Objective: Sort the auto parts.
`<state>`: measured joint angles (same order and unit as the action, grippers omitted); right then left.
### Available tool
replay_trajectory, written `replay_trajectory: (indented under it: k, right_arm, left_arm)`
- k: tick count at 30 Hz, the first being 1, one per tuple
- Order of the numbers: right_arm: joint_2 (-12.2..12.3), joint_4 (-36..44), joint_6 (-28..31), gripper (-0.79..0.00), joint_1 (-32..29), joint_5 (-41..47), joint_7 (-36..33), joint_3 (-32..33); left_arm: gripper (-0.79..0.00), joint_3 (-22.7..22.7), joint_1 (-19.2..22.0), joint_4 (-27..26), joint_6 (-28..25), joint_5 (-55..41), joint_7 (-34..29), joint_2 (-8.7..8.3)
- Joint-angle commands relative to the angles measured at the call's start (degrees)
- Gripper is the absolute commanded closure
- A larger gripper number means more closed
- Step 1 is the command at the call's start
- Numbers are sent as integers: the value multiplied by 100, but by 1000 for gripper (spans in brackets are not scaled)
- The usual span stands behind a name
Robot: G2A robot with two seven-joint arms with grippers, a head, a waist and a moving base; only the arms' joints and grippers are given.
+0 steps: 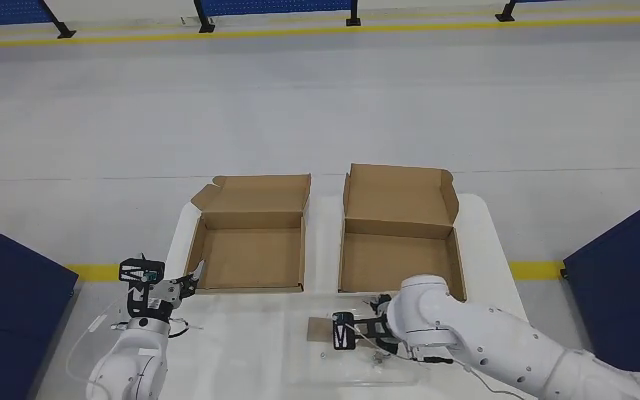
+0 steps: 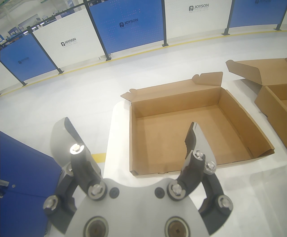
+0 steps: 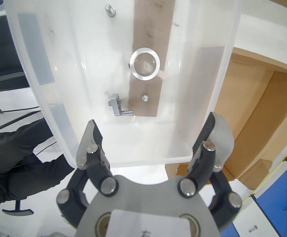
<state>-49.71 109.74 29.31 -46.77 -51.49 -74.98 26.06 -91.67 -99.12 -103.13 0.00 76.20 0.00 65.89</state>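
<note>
Gripping state, right: your right gripper (image 3: 152, 122) has its jaws spread wide and holds nothing; the ribbed pads (image 3: 98, 134) are bare.
Right gripper position: you see it poised over the near end of a clear bin (image 3: 145, 160), with the bin's near wall running across between the two fingers. In the top view it (image 1: 345, 330) sits at the table's (image 1: 250, 330) front half, on your side of the right box (image 1: 400, 255).
Nearest part: a small metal bracket (image 3: 117, 107) with a pin sticking out lies on the bin floor just ahead of the fingertips, closer to one finger than the other, touching neither.
Next out: a small bolt (image 3: 144, 97) stands just beside the bracket, on a brown strip (image 3: 152, 27) that shows through the bin floor.
Farther out: a metal ring (image 3: 144, 64) lies flat on the same strip, beyond the small bolt and apart from it.
Farthest part: a second bolt (image 3: 110, 10) lies near the bin's far end, well apart from the rest.
Right box, wrist view: its cardboard wall (image 3: 251, 94) stands beside the bin, off to one side of your gripper.
Left gripper: your left gripper (image 2: 130, 123) is also wide open and carries nothing; it hangs just short of the left box (image 2: 190, 130), which lies ahead of its fingertips with nothing inside that you can see.
</note>
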Motion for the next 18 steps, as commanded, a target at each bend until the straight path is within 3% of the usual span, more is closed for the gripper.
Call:
replay_trajectory:
  k: [1, 18]
  right_arm:
    - [0, 0, 0, -785, 5, -1, 0, -4]
    - [-144, -410, 67, -785, 13, -80, 68, -273]
  left_arm:
    - [-785, 0, 0, 0, 0, 0, 0, 0]
    - [-785, 0, 0, 0, 0, 0, 0, 0]
